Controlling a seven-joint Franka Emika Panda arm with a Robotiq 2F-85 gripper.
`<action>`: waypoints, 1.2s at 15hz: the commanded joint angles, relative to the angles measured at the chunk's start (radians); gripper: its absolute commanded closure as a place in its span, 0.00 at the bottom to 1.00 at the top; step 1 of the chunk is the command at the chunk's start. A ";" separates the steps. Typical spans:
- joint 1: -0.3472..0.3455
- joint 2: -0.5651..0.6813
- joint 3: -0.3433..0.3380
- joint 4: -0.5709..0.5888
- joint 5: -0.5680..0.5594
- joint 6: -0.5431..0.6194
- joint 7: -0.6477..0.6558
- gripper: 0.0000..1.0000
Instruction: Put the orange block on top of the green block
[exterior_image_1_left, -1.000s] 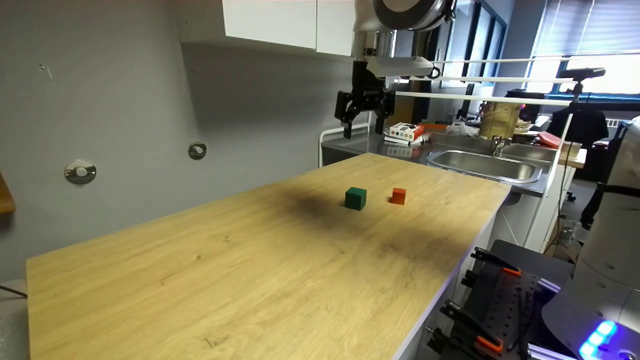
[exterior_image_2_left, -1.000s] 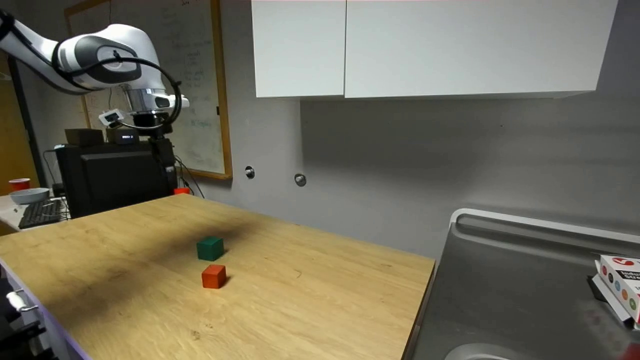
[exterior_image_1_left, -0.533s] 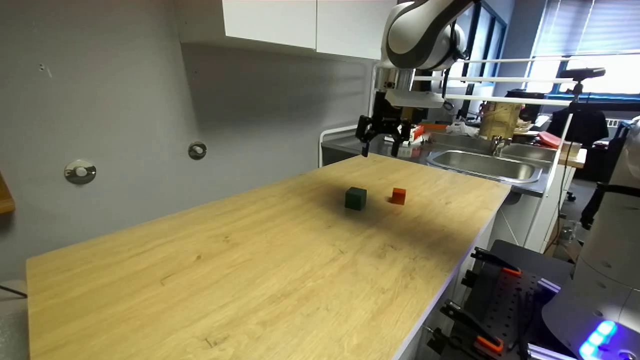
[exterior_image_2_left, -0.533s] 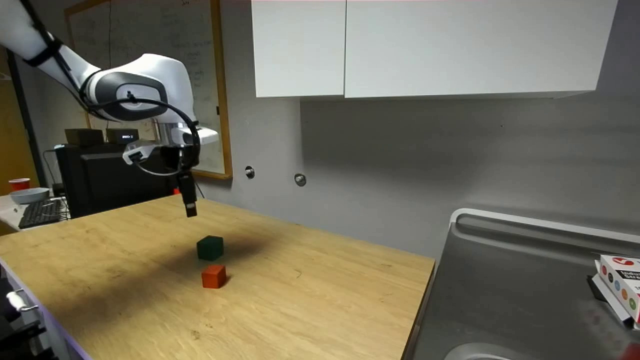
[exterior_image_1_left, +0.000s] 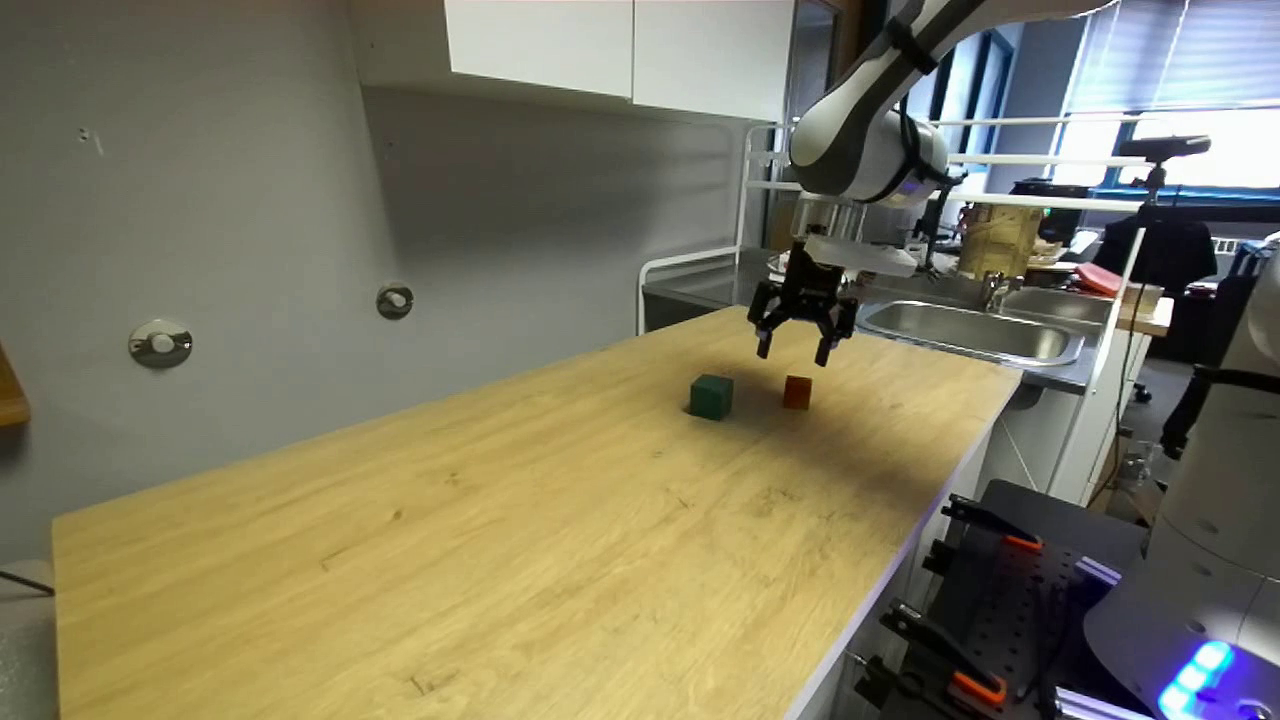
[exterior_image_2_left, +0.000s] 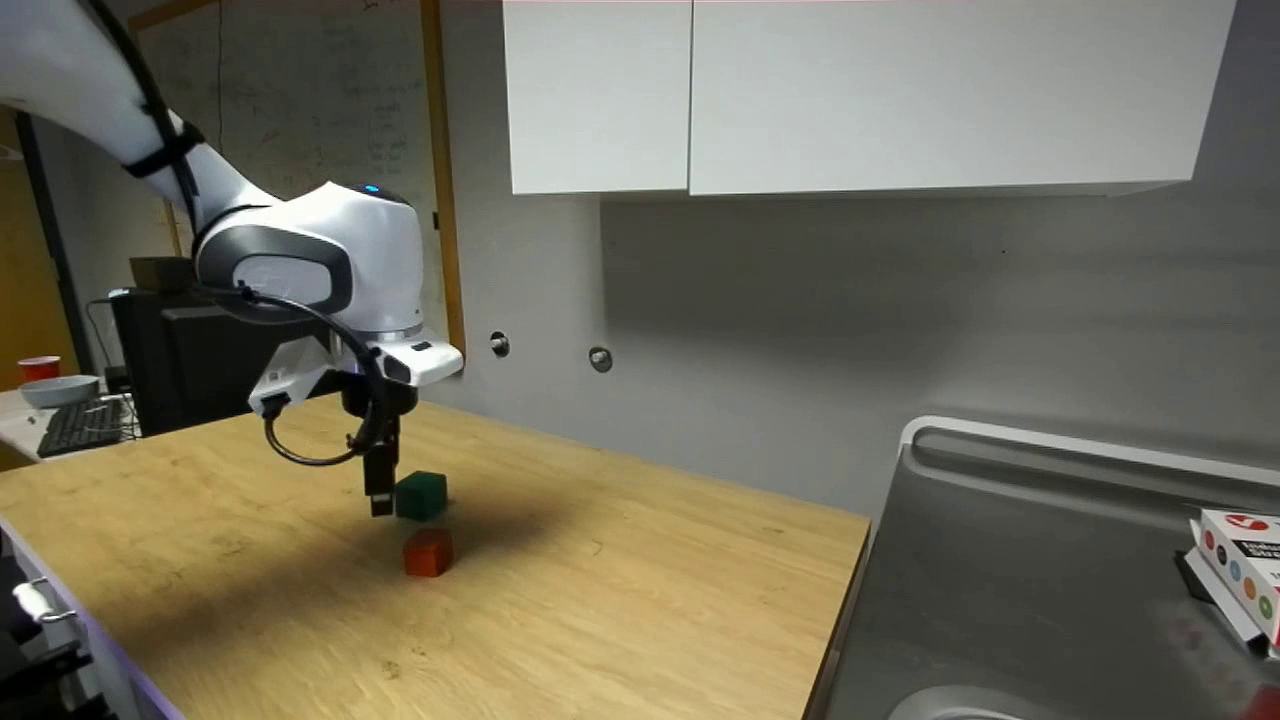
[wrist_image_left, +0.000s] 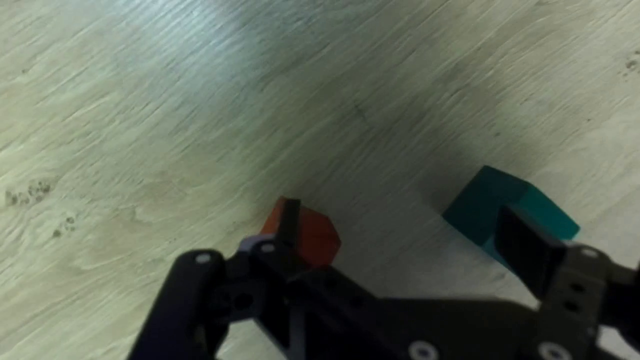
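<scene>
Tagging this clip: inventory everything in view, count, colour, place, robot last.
Tabletop: 1, light wood, foreground
Wall: 1, grey, behind tabletop
Orange block: 1, reddish-orange, on tabletop
Green block: 1, dark green, on tabletop
Cabinet doors: 2, white, high on wall
Round fittings: 2, silvery, on wall
Counter: 1, grey, past tabletop
Sink: 1, silvery, in counter
Faucet: 1, silvery, at sink
Box: 1, white and red, on counter
Whiteboard: 1, whitish, on wall
Likely monitor: 1, black, beyond tabletop
Keyboard: 1, black, near monitor
Bowl: 1, grey, by keyboard
Cup: 1, red, by bowl
Clamps: 2, black and orange, beside tabletop
Other clutter: uncounted, mixed, beyond sink
Arm: 1, white and grey, over tabletop
Fingers: 2, black, open, above tabletop
</scene>
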 joint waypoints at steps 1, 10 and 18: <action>-0.022 0.029 -0.024 -0.013 0.080 0.028 -0.051 0.00; -0.079 0.089 -0.064 0.018 0.151 0.029 -0.032 0.00; -0.073 0.109 -0.057 0.096 0.096 0.005 0.028 0.00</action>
